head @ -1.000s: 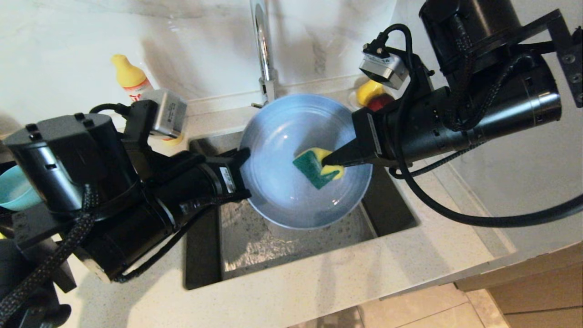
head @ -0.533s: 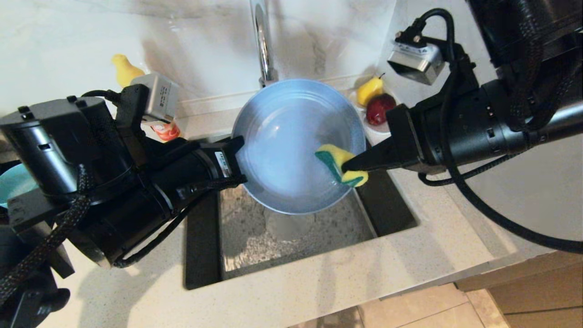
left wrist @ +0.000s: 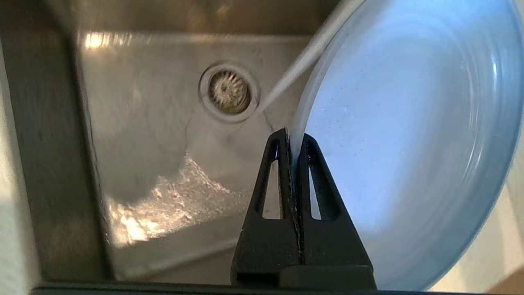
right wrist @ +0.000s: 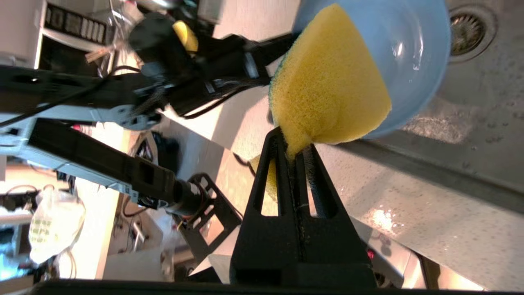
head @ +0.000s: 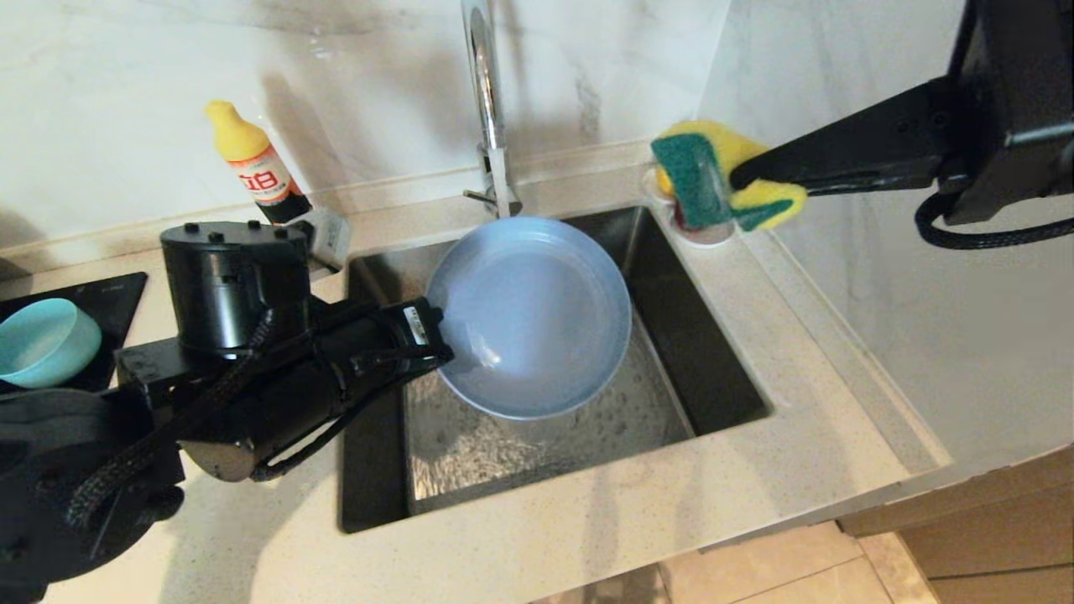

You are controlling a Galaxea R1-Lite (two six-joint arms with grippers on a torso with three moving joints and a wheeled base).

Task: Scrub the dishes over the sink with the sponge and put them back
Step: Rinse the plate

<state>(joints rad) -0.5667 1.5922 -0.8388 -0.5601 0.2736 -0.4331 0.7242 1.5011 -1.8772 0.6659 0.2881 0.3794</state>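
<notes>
matte black arms with round drum-shaped joints, braided black cables and small screws; each hand ends in slotted, tapering black fingers.

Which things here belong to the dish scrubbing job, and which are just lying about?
Job:
grey-blue plate, in left claw
sponge, in right claw
sink
teal bowl

Lying about:
yellow-capped bottle
faucet
</notes>
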